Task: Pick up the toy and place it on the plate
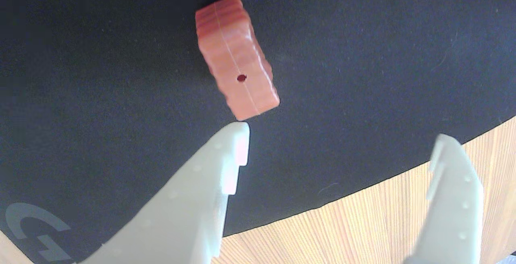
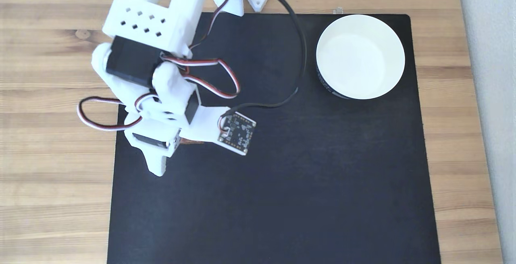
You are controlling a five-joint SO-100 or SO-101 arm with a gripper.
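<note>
We see the small reddish-brown ribbed block, the toy (image 1: 237, 57), lying on the black mat (image 1: 363, 74) with a tiny dark hole on the narrow side facing the wrist camera. Just below it in that view, our arm's pale two-finger gripper (image 1: 342, 135) hangs with its jaws spread wide and nothing between them; one fingertip sits just short of the toy's near end, the other well off to the right. In the fixed view, a sliver of the toy (image 2: 191, 141) peeks from under the white arm (image 2: 161, 54) near the mat's left edge. The round white shallow plate (image 2: 397, 60) rests at the mat's far right corner, well apart, on the black mat itself.
</note>
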